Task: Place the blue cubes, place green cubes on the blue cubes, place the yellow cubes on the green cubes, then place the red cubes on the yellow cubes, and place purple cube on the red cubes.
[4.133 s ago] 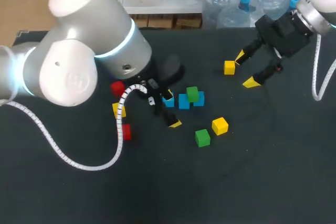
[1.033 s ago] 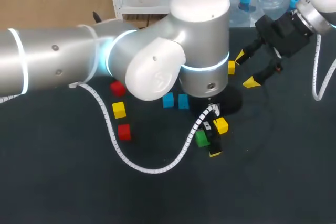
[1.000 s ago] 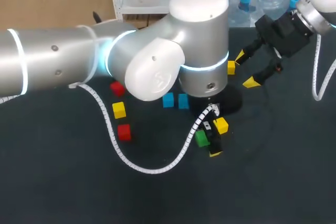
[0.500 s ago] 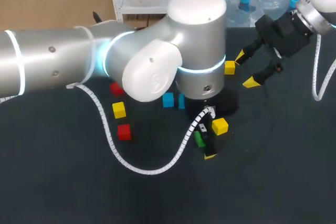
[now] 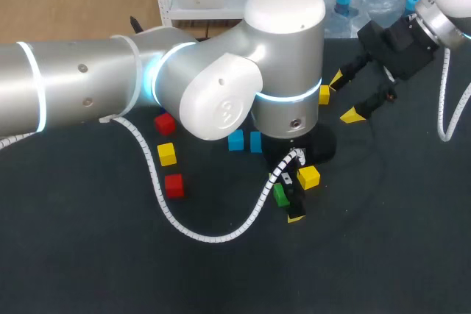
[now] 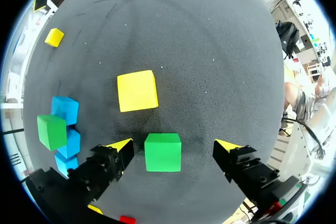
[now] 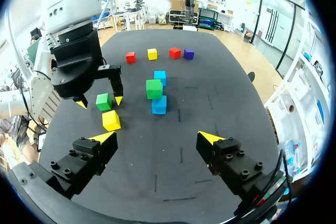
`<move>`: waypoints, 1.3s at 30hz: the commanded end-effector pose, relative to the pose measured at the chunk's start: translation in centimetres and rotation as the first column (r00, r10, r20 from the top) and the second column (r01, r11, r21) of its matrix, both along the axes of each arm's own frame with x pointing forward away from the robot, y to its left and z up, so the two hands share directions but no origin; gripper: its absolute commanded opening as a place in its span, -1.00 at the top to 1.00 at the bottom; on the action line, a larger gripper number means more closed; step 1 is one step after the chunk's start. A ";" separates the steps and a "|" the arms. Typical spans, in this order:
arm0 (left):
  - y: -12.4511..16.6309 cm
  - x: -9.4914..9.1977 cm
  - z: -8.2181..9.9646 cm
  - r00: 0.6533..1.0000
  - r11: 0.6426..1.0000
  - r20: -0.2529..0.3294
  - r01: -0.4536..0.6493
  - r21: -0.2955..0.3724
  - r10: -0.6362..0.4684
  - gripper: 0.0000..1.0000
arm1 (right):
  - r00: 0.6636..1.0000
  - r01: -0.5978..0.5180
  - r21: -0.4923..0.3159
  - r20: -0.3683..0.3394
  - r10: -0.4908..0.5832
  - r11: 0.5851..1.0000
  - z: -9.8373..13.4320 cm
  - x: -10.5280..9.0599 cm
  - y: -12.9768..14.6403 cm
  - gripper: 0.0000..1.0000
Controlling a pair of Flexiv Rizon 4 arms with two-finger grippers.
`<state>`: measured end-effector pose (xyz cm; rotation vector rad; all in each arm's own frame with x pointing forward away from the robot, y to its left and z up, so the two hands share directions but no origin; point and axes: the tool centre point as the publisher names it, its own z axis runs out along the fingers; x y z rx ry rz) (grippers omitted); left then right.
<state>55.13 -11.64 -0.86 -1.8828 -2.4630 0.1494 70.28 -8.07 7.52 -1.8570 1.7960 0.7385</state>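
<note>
L tool [image 6: 174, 148]: released. Fingers spread either side of a small matte green cube [image 6: 163, 152]; a gap shows on both sides, no contact. The cube sits flat on the black felt-topped desk [image 6: 210, 51], faces plain, edges sharp. Head view: L tool [image 5: 288, 200] is low over the desk [image 5: 383, 255], its arm reaching past centre; green cube [image 5: 280, 195] is partly covered by it.

Ahead of the L tool: plain yellow cube [image 6: 137, 91], near the green cube but apart, turned slightly vs. it.

Beside the L tool: row of bright blue cubes [image 6: 71, 140], small gaps betw. them, w/ a second green cube [image 6: 51, 131] resting on top. R wrist view: blue cubes [image 7: 159, 104] carry the second green cube [image 7: 154, 88] approx. mid-row.

R tool [image 7: 157, 139]: released, nothing betw. its fingers. Head view: R tool [image 5: 344, 98] is at the far right, well apart from the blue cubes [image 5: 235, 140]; a second yellow cube [image 5: 324, 94] lies near one yellow tip.

Across the desk from the R tool, in a line, each apart: first red cube [image 7: 130, 56], third yellow cube [image 7: 152, 53], second red cube [image 7: 175, 52], purple cube [image 7: 188, 53].
</note>
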 end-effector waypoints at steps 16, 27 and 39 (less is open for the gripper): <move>0.1 0.6 -0.7 0.999 0.999 -0.024 0.035 0.000 -0.035 1.00 | 1.000 0.000 0.001 0.001 0.000 1.000 0.0 0.0 0.0 -1.00; 1.1 2.4 1.5 0.994 0.991 0.025 0.107 -0.086 -0.105 1.00 | 1.000 0.000 0.001 0.001 0.000 1.000 0.0 0.0 0.0 -1.00; 4.7 4.2 4.0 0.994 0.995 0.038 0.097 0.034 -0.098 1.00 | 1.000 0.000 0.001 0.001 0.000 1.000 0.0 0.0 0.0 -1.00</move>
